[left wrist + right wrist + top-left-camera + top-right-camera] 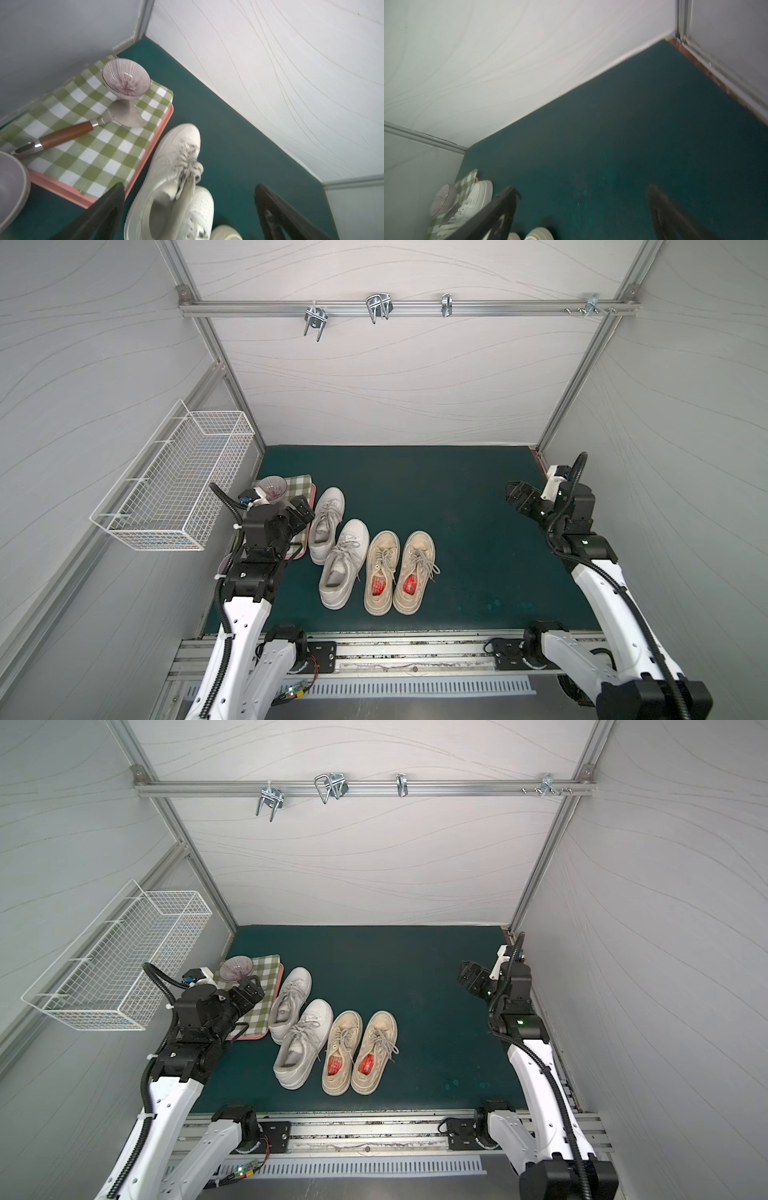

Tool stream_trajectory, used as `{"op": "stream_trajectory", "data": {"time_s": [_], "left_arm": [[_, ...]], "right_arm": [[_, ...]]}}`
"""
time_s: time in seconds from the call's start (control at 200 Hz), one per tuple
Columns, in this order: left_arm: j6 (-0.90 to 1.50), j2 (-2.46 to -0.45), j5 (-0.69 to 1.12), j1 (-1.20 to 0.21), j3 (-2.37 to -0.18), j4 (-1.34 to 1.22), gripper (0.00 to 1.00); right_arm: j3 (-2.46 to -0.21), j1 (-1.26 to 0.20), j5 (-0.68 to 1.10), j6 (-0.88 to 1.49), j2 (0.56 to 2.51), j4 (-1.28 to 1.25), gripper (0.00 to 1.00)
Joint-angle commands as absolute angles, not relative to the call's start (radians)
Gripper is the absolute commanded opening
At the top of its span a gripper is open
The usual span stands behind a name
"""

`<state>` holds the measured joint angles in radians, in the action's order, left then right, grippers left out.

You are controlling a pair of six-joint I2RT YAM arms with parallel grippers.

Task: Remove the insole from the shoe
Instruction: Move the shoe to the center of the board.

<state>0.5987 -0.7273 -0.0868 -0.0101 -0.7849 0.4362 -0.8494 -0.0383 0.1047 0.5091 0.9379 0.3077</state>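
Soft, even light leaves faint shadows, both top views bow at their edges, and my right wrist view is dim, my right gripper [582, 188] smeared with blur.

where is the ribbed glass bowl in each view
In a top view: ribbed glass bowl on the far left corner of the checked cloth.
In a top view: same corner of the cloth.
Left wrist: bowl on the cloth, by the spatula blade.
Right wrist: bowl seen side-on, against the cloth.
Shared landmark: the checked cloth.
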Motion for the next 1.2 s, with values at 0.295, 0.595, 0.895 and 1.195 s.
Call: {"op": "stream_trajectory", "data": {"time_s": [0.295, 0.595, 0.895, 1.195], "left_arm": [[0.572, -0.747, -0.019, -0.190, -0.877, 0.783, 0.97], [0.625, -0.697, -0.096, -0.422, -0.789, 0.818, 0.96], [0.618, -0.704, -0.091, -0.478, -0.758, 0.730, 0.96], [0.598, -0.690, -0.063, -0.483, -0.734, 0.673, 0.96]], "right_arm": [[-0.919, -0.468, 0.030, 0.445, 0.903, 0.678, 0.99], [-0.871, -1.000, -0.171, 0.596, 0.968, 0.774, 0.99], [-0.890, -1.184, -0.214, 0.646, 1.180, 0.706, 0.98], [-0.977, -1.183, -0.234, 0.633, 1.327, 0.677, 0.99]]}}
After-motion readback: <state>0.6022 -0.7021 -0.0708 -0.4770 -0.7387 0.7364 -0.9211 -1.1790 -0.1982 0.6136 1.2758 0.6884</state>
